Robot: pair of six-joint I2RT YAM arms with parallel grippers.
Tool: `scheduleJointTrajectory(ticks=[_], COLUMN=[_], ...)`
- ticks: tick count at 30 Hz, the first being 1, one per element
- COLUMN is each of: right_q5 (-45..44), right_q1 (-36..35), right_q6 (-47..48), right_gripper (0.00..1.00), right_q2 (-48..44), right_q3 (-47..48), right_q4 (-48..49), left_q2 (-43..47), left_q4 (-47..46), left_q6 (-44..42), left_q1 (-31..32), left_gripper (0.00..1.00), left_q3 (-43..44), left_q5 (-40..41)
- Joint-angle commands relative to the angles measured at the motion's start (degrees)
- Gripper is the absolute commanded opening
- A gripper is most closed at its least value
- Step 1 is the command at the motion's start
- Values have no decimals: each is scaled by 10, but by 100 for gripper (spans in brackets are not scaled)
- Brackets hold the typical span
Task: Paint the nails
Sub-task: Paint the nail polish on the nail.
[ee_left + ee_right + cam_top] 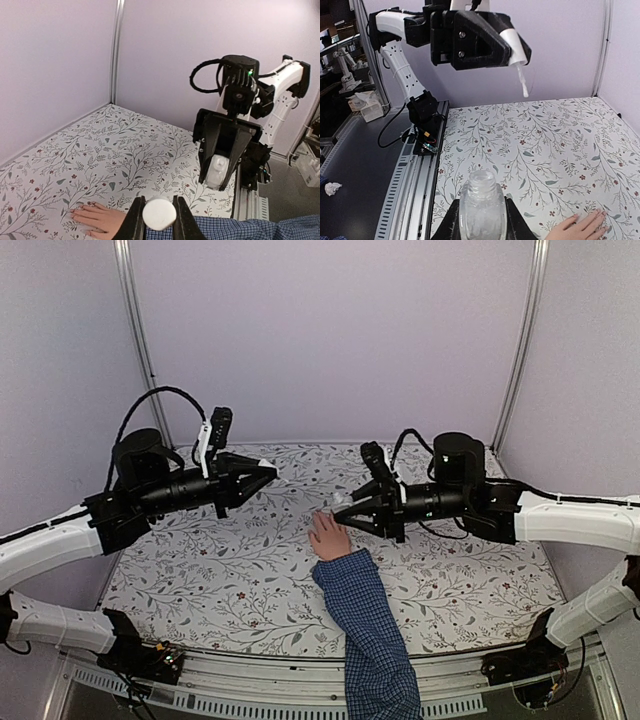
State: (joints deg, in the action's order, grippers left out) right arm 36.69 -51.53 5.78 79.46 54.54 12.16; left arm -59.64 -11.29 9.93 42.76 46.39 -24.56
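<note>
Cap left, bottle right
The right wrist and top external views show the thin brush on the white cap that the left gripper clamps; the right gripper pinches the clear glass bottle (neck open). The nails lie on floral cloth beside it.

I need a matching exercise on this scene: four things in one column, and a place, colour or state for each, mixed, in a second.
Things:
1 white brush cap
2 clear bottle
3 hand
4 sleeve

States:
a flat on the flowered cloth
b blue checked
c held by the left gripper
d open, held by the right gripper

Pairs: 1-c; 2-d; 3-a; 4-b
</note>
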Motion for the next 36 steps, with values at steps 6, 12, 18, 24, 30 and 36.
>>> scheduleJointTrajectory(ticks=[6,12,18,24,30,36], right_q5=[-16,-23,2,32,64,87], right_q1=[71,114,154,164,184,210], right_q6=[-55,-75,-87,-68,-62,-53], right_gripper=[0,0,0,0,0,0], right_q2=[-41,-11,71,171,256,324], right_q3=[-59,-62,-27,61,152,223], right_q4=[147,209,277,280,280,295], left_q2=[-29,-66,-140,-226,-323,-382], left_q4=[-129,-197,-274,-338,-362,-419], left_q6=[78,74,78,98,97,111], left_q1=[-31,-36,-68,-132,-172,-193], left_gripper=[0,0,0,0,0,0], left_q3=[-104,-163,-193,-186,-142,-136], left_q5=[90,109,74,15,-50,-78])
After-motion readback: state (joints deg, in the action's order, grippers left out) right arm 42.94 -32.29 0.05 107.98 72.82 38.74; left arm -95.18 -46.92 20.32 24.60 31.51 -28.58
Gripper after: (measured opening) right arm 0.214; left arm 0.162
